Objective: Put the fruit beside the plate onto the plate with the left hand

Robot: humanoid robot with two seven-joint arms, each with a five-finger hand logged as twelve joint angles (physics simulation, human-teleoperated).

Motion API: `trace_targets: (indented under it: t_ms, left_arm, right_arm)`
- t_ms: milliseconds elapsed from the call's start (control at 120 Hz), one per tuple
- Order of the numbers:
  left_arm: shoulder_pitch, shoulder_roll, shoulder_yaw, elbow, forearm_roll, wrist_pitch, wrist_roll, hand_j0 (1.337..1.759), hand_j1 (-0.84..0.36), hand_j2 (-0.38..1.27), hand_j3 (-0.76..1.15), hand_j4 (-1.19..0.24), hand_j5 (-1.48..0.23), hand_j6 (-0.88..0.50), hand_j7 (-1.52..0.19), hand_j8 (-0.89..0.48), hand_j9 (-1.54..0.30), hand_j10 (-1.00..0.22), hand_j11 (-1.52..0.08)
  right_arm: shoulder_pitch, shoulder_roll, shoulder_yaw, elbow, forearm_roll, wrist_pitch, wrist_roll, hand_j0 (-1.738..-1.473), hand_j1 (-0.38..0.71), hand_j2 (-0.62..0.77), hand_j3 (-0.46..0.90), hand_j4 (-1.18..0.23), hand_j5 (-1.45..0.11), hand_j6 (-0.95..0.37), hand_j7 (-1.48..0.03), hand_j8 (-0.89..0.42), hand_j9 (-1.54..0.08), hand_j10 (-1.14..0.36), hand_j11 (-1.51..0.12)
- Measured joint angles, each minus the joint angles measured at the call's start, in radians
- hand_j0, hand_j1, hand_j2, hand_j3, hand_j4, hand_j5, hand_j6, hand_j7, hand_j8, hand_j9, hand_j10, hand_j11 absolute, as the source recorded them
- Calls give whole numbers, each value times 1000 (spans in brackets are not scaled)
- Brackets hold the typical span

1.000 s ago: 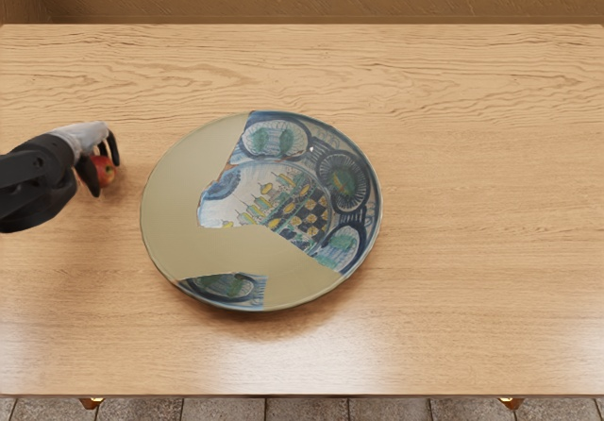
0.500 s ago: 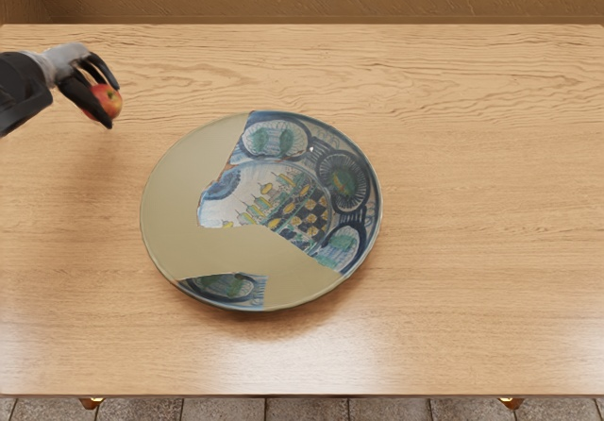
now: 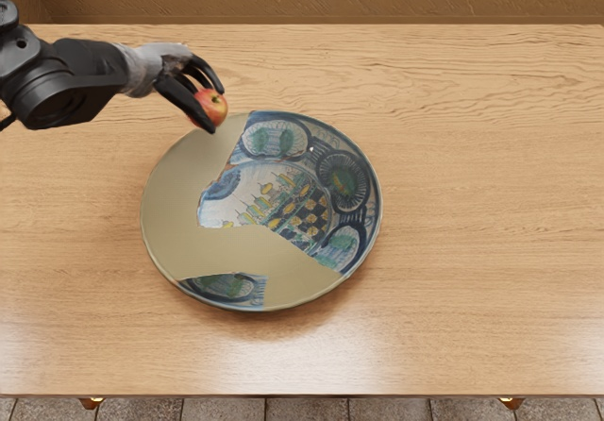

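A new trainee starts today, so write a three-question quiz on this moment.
1. Which hand grips the fruit? A: the left hand. B: the right hand. C: neither.
2. In the head view, which part of the plate is the fruit nearest?
3. True or false: the fruit lies in the middle of the plate.
Key: 1 A; 2 its upper-left rim; 3 false, the fruit is held in the left hand.
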Motion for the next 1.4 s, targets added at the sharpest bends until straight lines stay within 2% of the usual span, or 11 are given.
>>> trace_targets:
  t_ms: [200,292,450,625,683,842,958,1117,1183,1308,1400]
  left_arm:
    - [45,-91,14,-9,-17,-31,0,1655,-339,515,0,-659,-1047,-371,-989,-386,-1000,-695,-1003]
    - [42,-92,43,-10,-13,-42,0,1656,-366,596,0,-683,-1044,-361,-996,-387,-992,-703,-997]
    - [30,-153,155,-10,55,-49,0,1656,-374,611,0,-699,-1030,-356,-988,-389,-976,-705,-987]
    - [20,-153,197,-10,131,-49,0,1656,-374,633,0,-693,-986,-403,-949,-421,-949,-702,-956]
    - [9,-154,200,-9,141,-44,0,1657,-297,524,0,-615,-864,-390,-835,-394,-836,-620,-842]
    - [5,-151,191,-9,139,-38,0,1657,49,243,0,-287,-402,-184,-388,-186,-389,-289,-392]
    - [12,-112,107,-9,69,-91,0,1658,180,138,0,-163,-227,-105,-219,-106,-220,-164,-221]
    - [29,39,-86,-10,-177,-348,0,1658,272,64,0,-76,-105,-50,-101,-50,-101,-76,-102]
    - [74,79,-167,-10,-273,-442,0,1658,293,46,0,-56,-76,-37,-73,-37,-73,-56,-73]
    - [94,210,-249,-10,-447,-517,0,1658,319,25,0,-30,-41,-20,-40,-20,-40,-30,-40]
    - [189,293,-294,-9,-550,-535,0,1658,330,16,0,-20,-26,-13,-25,-13,-25,-20,-25]
  right_arm:
    - [0,0,1,0,0,0,0,-1658,-334,-3,0,-13,-17,-12,-17,-12,-17,-12,-17]
    - [0,0,0,0,0,0,0,-1658,-334,-3,0,-13,-17,-12,-17,-12,-17,-12,-17]
    - [0,0,0,0,0,0,0,-1658,-334,-3,0,-13,-17,-12,-17,-12,-17,-12,-17]
    - [0,0,1,1,0,0,0,-1658,-334,-3,0,-12,-16,-12,-16,-12,-16,-12,-16]
    - [0,0,1,1,0,0,0,-1658,-334,-3,0,-13,-17,-12,-17,-12,-17,-12,-17]
    - [0,0,1,1,0,0,0,-1658,-334,-3,0,-12,-16,-12,-16,-12,-16,-12,-16]
    - [0,0,1,1,0,1,0,-1658,-334,-3,0,-12,-16,-12,-16,-12,-16,-12,-16]
    - [0,0,0,1,0,1,0,-1658,-334,-3,0,-13,-17,-12,-17,-12,-17,-13,-17]
    - [0,0,0,2,0,1,0,-1658,-334,-3,0,-13,-17,-12,-17,-13,-17,-13,-17]
    - [0,0,0,2,0,2,0,-1658,-333,-3,0,-13,-17,-13,-17,-13,-17,-13,-17]
    - [0,0,0,2,0,2,0,-1658,-333,-3,0,-13,-17,-13,-17,-13,-17,-13,-17]
